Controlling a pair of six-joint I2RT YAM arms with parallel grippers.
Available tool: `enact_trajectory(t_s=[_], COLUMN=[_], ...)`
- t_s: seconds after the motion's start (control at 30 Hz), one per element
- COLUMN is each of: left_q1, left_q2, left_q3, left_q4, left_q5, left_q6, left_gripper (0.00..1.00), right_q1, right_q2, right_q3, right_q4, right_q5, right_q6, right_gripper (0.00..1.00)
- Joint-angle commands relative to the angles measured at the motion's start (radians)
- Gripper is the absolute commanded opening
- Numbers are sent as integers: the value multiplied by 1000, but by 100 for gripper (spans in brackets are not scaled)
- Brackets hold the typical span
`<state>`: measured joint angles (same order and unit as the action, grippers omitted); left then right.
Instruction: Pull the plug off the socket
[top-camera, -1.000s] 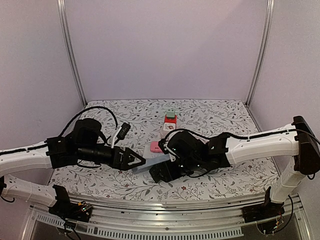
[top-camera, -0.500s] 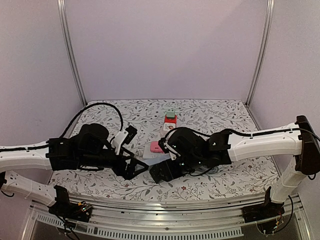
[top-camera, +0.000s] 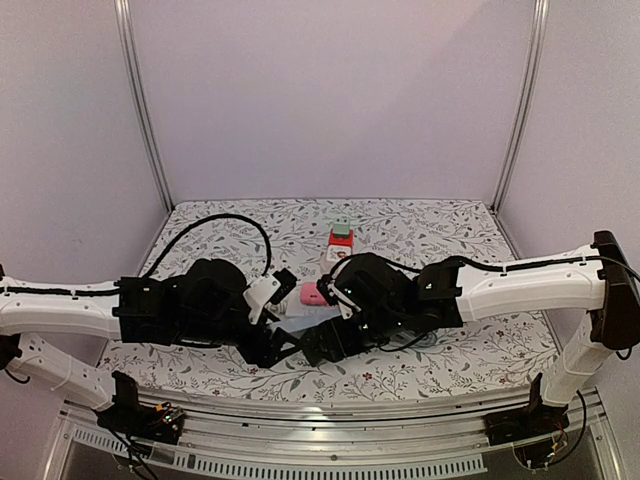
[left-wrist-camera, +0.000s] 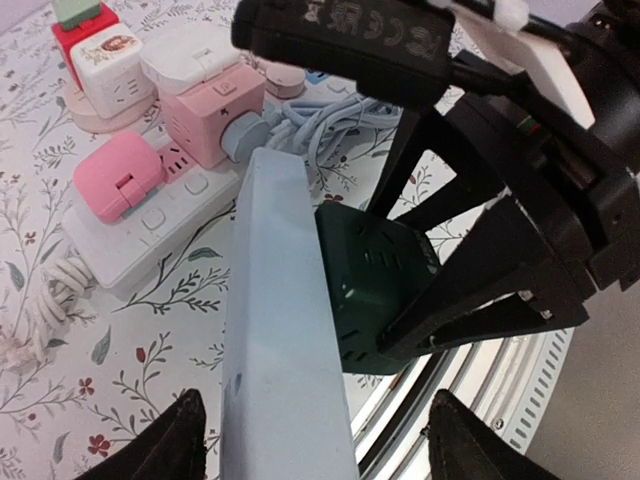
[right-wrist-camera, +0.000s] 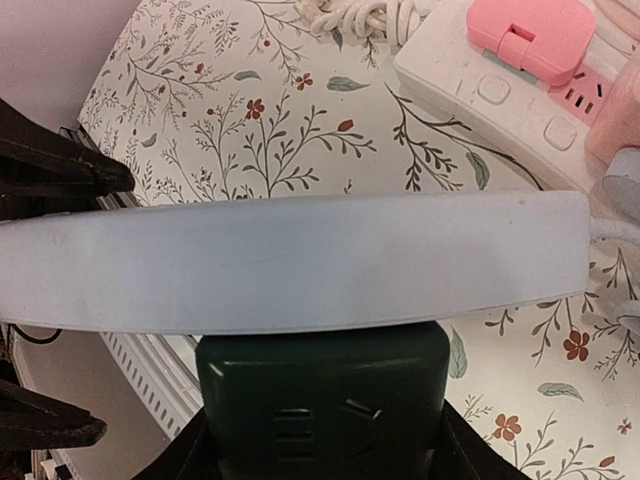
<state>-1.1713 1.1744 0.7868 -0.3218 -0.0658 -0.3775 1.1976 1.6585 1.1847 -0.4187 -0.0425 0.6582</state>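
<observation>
So the right gripper (right-wrist-camera: 320, 452) has its fingers clamped on the dark green plug (left-wrist-camera: 375, 285). In the left wrist view the plug sits mid-frame, stuck to the right side of the pale blue socket strip (left-wrist-camera: 280, 300). The left gripper (left-wrist-camera: 325, 445) is spread wide at the bottom edge with the strip's near end between its fingers, closer to the bottom-left one. A white power strip (left-wrist-camera: 150, 225) lies upper left.

Swung my left gripper (top-camera: 284, 348) toward 3 o'clock. It now straddles the pale blue socket strip (left-wrist-camera: 280, 330) by the dark green plug (left-wrist-camera: 375, 290). Jaws narrowed from full spread (gaps both sides). Its cable loop (top-camera: 218, 216) shifted toward 3.
</observation>
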Motion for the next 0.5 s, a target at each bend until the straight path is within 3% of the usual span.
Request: enact_trajectory(t_s=[0.0,0.47], left_q1=[-34,-103], left_q2=[24,85], left_q3=[43,80], left_q4=[-43,-93], left_q5=[-70,-173], left_q6=[36,57], left_gripper=[69,47], right_q1=[0,0], right_q2=[-38,-31], right_q3=[27,33], right_q4=[-13,-19], right_q5=[-3,-7], right_q6=[18,21], right_gripper=[19,20])
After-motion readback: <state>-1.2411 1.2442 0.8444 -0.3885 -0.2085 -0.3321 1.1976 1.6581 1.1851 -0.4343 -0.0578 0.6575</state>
